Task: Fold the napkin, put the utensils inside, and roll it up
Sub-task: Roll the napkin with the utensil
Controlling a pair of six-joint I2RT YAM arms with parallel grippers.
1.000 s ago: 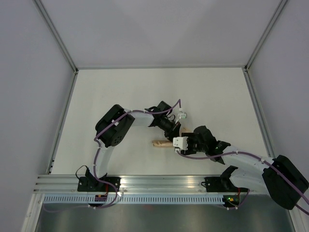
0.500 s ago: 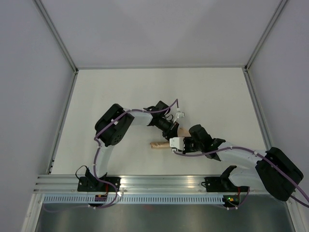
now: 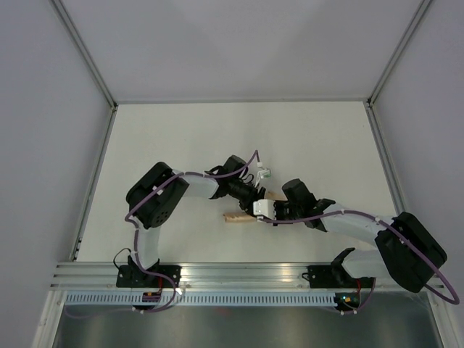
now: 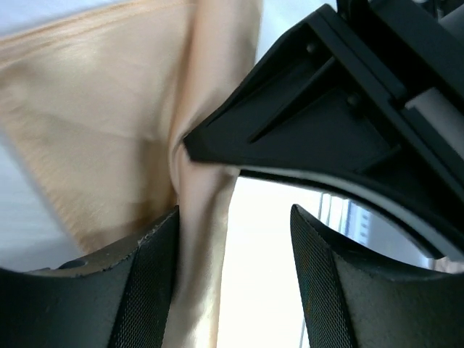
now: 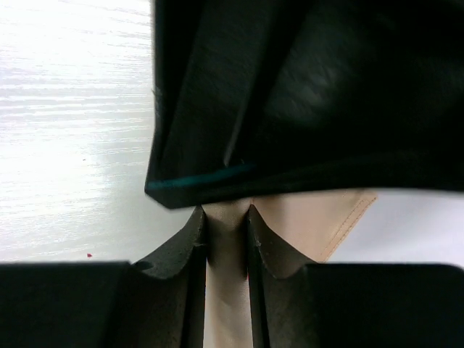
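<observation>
The peach-orange napkin point(image 3: 235, 216) lies only partly folded at the middle of the table, and no utensils are in view. My right gripper point(image 3: 261, 211) is shut on the fold's right end; in the right wrist view the cloth point(image 5: 319, 217) is pinched between the right gripper's point(image 5: 228, 217) fingers. My left gripper point(image 3: 254, 197) reaches in from the far side, right over that end. In the left wrist view the left gripper point(image 4: 233, 217) stands open, the napkin point(image 4: 109, 130) brushing its left pad point(image 4: 156, 268). The right gripper's black finger point(image 4: 326, 123) pokes into the cloth.
The white table point(image 3: 181, 138) is bounded by metal posts and grey walls on three sides. An aluminium rail point(image 3: 239, 274) with both arm bases runs along the near edge. The two wrists crowd together over the napkin.
My left gripper has opened and let go of the napkin. My right gripper has closed on the napkin. Both wrists and the napkin have shifted slightly left.
</observation>
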